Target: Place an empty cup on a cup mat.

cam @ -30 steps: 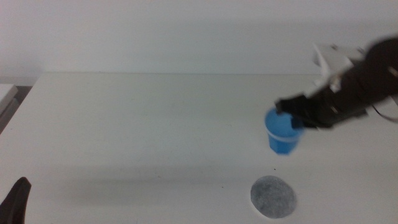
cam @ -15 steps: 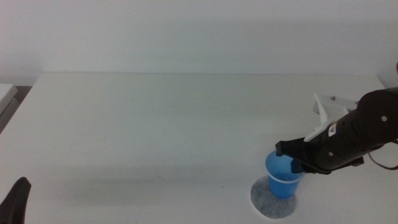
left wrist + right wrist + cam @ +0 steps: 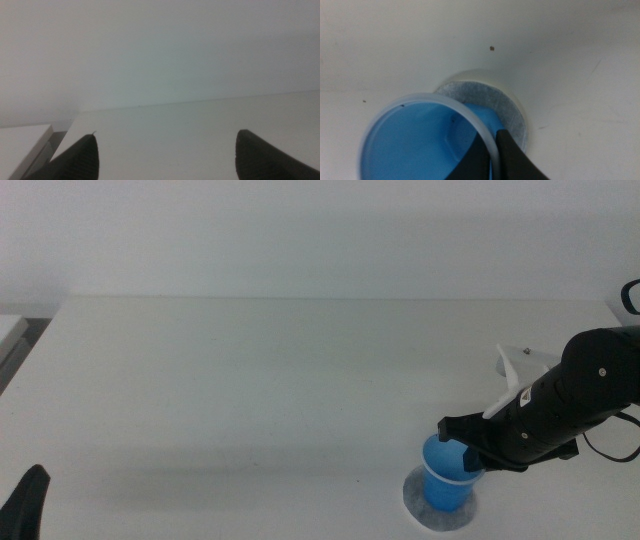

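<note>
The bright blue cup (image 3: pixel 446 478) stands upright on the speckled grey cup mat (image 3: pixel 421 507) at the front right of the table. My right gripper (image 3: pixel 466 454) is shut on the cup's rim, one jaw inside and one outside. In the right wrist view the cup (image 3: pixel 420 145) is empty, blue inside, and the cup mat (image 3: pixel 492 102) shows beyond it, partly covered. My right gripper (image 3: pixel 495 150) pinches the pale rim there. My left gripper (image 3: pixel 165 150) is open and empty, waiting at the front left corner (image 3: pixel 25 502).
A white part (image 3: pixel 520 368) is fixed to the right arm. A pale object (image 3: pixel 10 330) sits off the table's far left edge. A tiny dark speck (image 3: pixel 491 48) marks the table beyond the mat.
My right gripper has carried the cup from mid-air toward the front and down onto the cup mat. The left arm has not moved.
</note>
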{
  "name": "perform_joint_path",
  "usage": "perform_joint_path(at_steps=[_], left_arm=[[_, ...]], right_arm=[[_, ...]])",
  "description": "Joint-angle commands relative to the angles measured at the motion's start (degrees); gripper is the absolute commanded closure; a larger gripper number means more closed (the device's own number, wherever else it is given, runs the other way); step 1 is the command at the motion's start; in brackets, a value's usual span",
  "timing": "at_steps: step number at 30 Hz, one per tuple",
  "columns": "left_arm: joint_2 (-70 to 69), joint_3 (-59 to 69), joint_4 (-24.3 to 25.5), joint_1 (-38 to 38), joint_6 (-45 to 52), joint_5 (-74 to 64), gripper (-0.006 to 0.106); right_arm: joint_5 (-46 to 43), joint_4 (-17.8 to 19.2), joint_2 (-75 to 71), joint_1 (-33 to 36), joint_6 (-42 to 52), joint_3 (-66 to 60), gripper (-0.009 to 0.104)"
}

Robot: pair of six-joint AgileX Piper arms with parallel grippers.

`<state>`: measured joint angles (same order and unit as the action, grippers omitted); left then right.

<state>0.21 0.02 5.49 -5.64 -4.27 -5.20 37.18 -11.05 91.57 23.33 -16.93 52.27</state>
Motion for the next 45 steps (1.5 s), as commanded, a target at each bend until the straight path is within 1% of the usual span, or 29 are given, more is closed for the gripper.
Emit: perform_joint_path(at_steps=[1, 3, 5, 9, 12, 14, 15, 16, 17, 19, 23, 27, 28, 30, 31, 32, 35, 37, 38, 39, 40, 43, 45], left_arm=[[-0.2, 0.0, -0.4, -0.1, -0.2, 0.3, 0.007], [-0.2, 0.0, -0.4, -0.1, -0.2, 0.3, 0.007], [-0.2, 0.0, -0.4, -0.1, -0.2, 0.3, 0.007], [-0.2, 0.0, -0.4, -0.1, -0.2, 0.3, 0.007], [-0.2, 0.0, -0.4, -0.1, -0.2, 0.3, 0.007], [-0.2, 0.0, -0.4, -0.1, -0.2, 0.3, 0.007], [-0.2, 0.0, -0.4, -0.1, -0.2, 0.3, 0.007], [-0.2, 0.0, -0.4, -0.1, -0.2, 0.3, 0.007], [-0.2, 0.0, -0.4, -0.1, -0.2, 0.3, 0.007], [-0.2, 0.0, -0.4, -0.1, -0.2, 0.3, 0.007], [-0.2, 0.0, -0.4, -0.1, -0.2, 0.3, 0.007], [-0.2, 0.0, -0.4, -0.1, -0.2, 0.3, 0.007], [-0.2, 0.0, -0.4, -0.1, -0.2, 0.3, 0.007], [-0.2, 0.0, -0.4, -0.1, -0.2, 0.3, 0.007], [-0.2, 0.0, -0.4, -0.1, -0.2, 0.3, 0.007], [-0.2, 0.0, -0.4, -0.1, -0.2, 0.3, 0.007], [-0.2, 0.0, -0.4, -0.1, -0.2, 0.3, 0.007], [-0.2, 0.0, -0.4, -0.1, -0.2, 0.4, 0.007], [-0.2, 0.0, -0.4, -0.1, -0.2, 0.4, 0.007], [-0.2, 0.0, -0.4, -0.1, -0.2, 0.6, 0.007], [-0.2, 0.0, -0.4, -0.1, -0.2, 0.6, 0.007], [-0.2, 0.0, -0.4, -0.1, -0.2, 0.7, 0.007], [-0.2, 0.0, -0.4, -0.1, -0.2, 0.7, 0.007]], right_arm=[[1.4, 0.0, 0.2, 0.1, 0.7, -0.3, 0.093], [1.4, 0.0, 0.2, 0.1, 0.7, -0.2, 0.085], [1.5, 0.0, -0.1, 0.1, 0.7, -0.2, 0.073], [2.2, 0.4, -3.0, 0.1, 2.1, 1.0, 0.042], [5.0, 2.9, -8.1, 0.1, 3.0, 4.2, 0.022], [8.0, 6.7, -12.4, 0.1, 3.0, 7.4, 0.014], [9.7, 8.4, -14.2, 0.1, 3.0, 8.8, 0.012], [11.2, 11.0, -16.4, 0.1, 3.0, 10.4, 0.011], [12.5, 12.8, -18.6, 0.1, 3.0, 11.9, 0.011], [12.8, 16.9, -22.7, 0.1, 2.2, 13.4, 0.011], [12.8, 26.3, -31.4, 0.1, -5.3, 12.9, 0.011], [15.4, 33.1, -38.0, 0.1, -11.2, 9.0, 0.011], [16.3, 34.0, -39.8, 0.1, -12.3, 7.7, 0.011], [16.2, 34.1, -43.5, 0.1, -12.6, 4.4, 0.011], [15.6, 34.8, -45.8, 0.1, -13.5, 1.9, 0.011], [15.0, 36.3, -48.4, 0.1, -14.8, -0.8, 0.011], [13.0, 39.1, -56.2, 0.1, -19.3, -8.1, 0.011], [13.0, 40.1, -60.6, 0.1, -22.6, -11.1, 0.011], [13.0, 41.8, -62.7, 0.1, -24.3, -13.1, 0.011], [12.3, 42.2, -64.0, 0.1, -24.6, -14.6, 0.011], [11.8, 42.4, -65.6, 0.1, -23.9, -16.5, 0.011], [8.2, 39.7, -69.6, 0.1, -18.3, -21.2, 0.011], [5.0, 39.6, -72.0, -0.1, -15.1, -23.6, 0.011]])
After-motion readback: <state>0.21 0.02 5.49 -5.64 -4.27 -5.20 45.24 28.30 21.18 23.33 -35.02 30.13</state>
